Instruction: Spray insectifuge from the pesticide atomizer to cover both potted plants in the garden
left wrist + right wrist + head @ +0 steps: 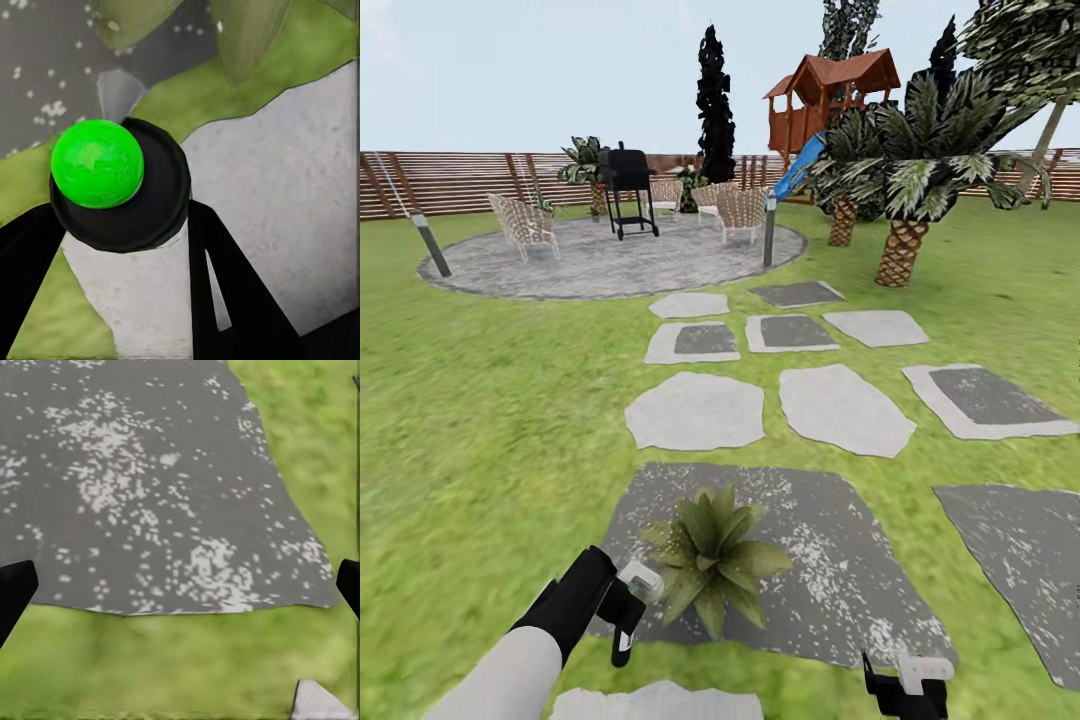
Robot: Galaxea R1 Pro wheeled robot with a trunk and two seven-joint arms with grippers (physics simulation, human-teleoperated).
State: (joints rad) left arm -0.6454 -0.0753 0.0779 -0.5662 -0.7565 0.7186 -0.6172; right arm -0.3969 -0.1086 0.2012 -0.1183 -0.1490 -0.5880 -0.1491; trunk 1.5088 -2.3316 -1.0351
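One potted plant [712,557] sits just beside the left gripper [628,610], clamped round the atomizer [640,580]; the right gripper [905,685] gapes.

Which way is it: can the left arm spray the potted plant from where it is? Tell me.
Probably yes. The left gripper holds the pesticide atomizer right beside the potted plant, its white nozzle at the leaves, with nothing between them.

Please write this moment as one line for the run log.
left claw: shut on pesticide atomizer | aim: beside potted plant | right claw: open, above grass | spray: none visible
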